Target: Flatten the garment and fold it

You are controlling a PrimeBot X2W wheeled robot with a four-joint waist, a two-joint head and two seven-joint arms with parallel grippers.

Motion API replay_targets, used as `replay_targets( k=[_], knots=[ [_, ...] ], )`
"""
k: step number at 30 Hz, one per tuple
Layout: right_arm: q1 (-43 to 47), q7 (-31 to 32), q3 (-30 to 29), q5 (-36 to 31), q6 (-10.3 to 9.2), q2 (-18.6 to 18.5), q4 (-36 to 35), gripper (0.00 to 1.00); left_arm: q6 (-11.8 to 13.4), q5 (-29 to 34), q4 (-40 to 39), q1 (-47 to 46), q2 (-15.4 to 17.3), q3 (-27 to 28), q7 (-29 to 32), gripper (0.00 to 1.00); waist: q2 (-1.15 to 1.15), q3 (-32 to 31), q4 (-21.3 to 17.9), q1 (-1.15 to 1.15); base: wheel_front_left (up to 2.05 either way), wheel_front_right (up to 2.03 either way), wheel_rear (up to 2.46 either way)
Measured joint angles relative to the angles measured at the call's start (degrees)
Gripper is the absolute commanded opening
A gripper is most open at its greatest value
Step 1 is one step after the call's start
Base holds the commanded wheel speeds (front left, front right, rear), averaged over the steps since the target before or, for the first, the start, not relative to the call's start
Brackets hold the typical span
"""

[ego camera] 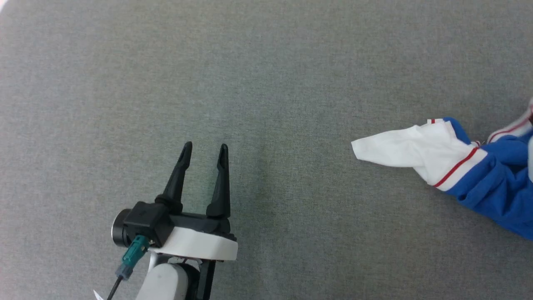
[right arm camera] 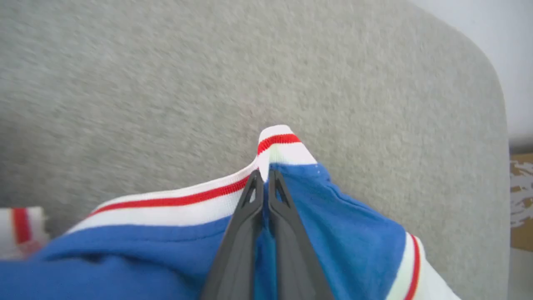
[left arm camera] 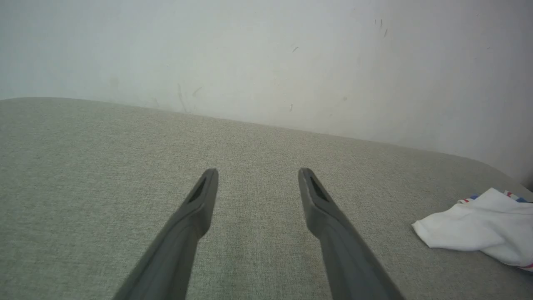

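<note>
The garment lies bunched at the right edge of the head view, a white sleeve with a thin red stripe stretched leftward from its blue body. My left gripper hovers open over bare grey cloth, well left of the garment, nothing between its fingers. In the left wrist view the left gripper points at the far wall, and the white sleeve rests at the right. My right gripper is shut on a fold of the garment, pinching blue fabric just below a white band with a red stripe.
A grey fabric surface spreads under everything, with wide bare room left of the garment. A pale wall rises behind its far edge. The surface's rounded corner and a brown box beyond it show at the right.
</note>
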Motion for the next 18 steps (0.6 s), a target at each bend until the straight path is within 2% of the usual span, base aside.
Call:
replay_targets(
  k=[3, 10, 13, 18],
  knots=[
    [-3.47, -2.25, 2.56, -0.03, 0.10, 0.54, -2.27, 0.00, 0.43, -0.14, -0.10, 0.03, 0.00, 0.00, 0.00, 1.00, 0.00, -1.16, 0.21, 0.00, 0.00, 0.00, 0.00],
    [-17.19, -6.14, 3.98, -2.45, 0.10, -0.55, -5.24, 0.00, 0.45, -0.25, -1.11, -0.01, 0.00, -0.59, 0.00, 1.00, 0.00, -1.22, 1.47, -0.02, 0.00, 0.00, 0.00],
    [-21.19, -7.42, 3.09, -4.89, 0.10, -0.38, -2.25, 0.00, 0.60, -0.63, -1.23, -0.59, -0.01, -1.54, 0.00, 1.00, 0.00, 0.15, 2.21, -0.01, 0.00, 0.00, 0.00],
    [-21.65, -8.47, 2.61, -8.68, 0.10, 1.46, 5.66, 0.00, 1.00, -1.24, -1.19, -1.54, 0.00, -3.14, 0.00, 1.00, 0.00, 2.48, 4.23, -0.01, 0.00, 0.00, 0.00]
  ],
)
